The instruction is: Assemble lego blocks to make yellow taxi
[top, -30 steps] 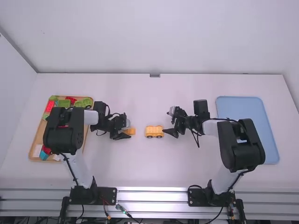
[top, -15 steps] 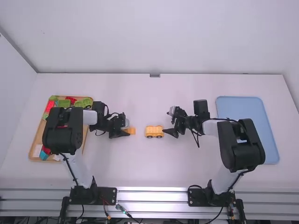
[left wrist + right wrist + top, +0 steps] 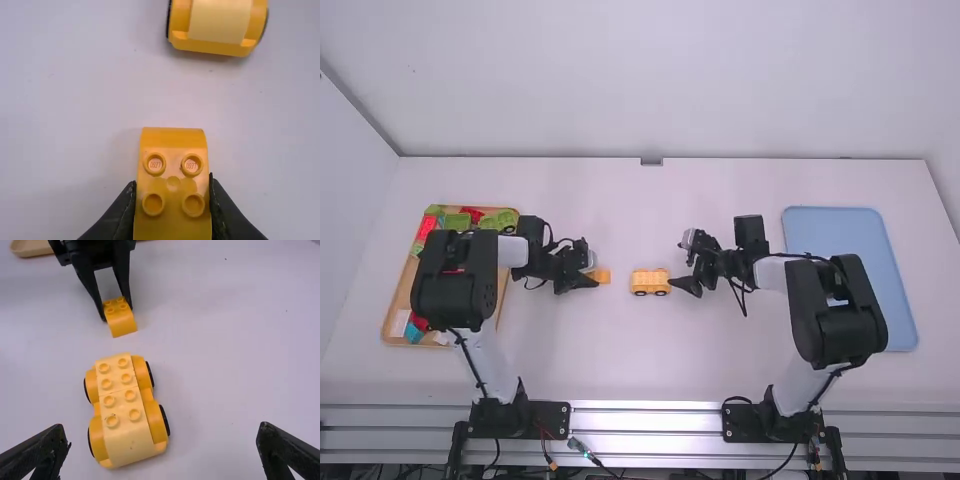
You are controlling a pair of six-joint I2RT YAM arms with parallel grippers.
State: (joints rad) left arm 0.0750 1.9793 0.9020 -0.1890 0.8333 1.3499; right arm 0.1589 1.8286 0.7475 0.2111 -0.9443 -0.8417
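With my left gripper (image 3: 172, 186) clamped on the curved yellow block (image 3: 173, 137), I should keep it level, align it squarely over the studs (image 3: 135, 414) of the wheeled car body (image 3: 125, 434) on the table (image 3: 640, 370), then press straight down.

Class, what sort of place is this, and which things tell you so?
Most likely a robotics lab: a left arm and a right arm stand at a metal rail along a white table, with a tray of coloured blocks.
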